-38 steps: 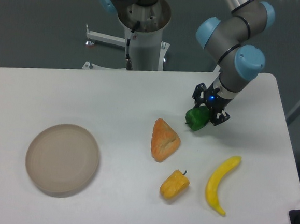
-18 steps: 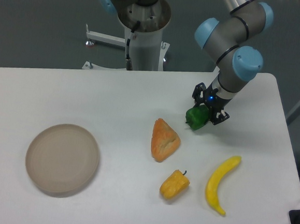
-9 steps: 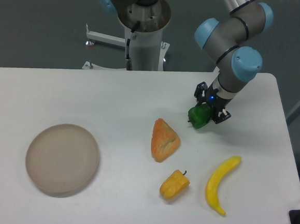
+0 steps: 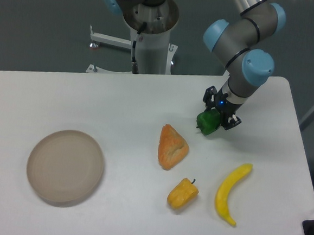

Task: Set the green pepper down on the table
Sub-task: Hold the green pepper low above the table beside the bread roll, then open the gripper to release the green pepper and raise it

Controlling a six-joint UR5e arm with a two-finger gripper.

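Note:
The green pepper (image 4: 207,121) is a small glossy dark-green lump at the right middle of the white table (image 4: 120,103). My gripper (image 4: 216,116) is at the pepper, its black fingers around its right side, half open. The pepper sits low at the tabletop; I cannot tell whether it touches the surface.
An orange wedge-shaped piece (image 4: 172,146) lies left of the pepper. A yellow-orange pepper (image 4: 183,193) and a banana (image 4: 231,192) lie toward the front. A round beige plate (image 4: 65,167) is at the left. The arm's base (image 4: 151,35) stands behind the table.
The gripper and the green pepper have shifted slightly up and to the right, and the pepper looks turned a little in the fingers.

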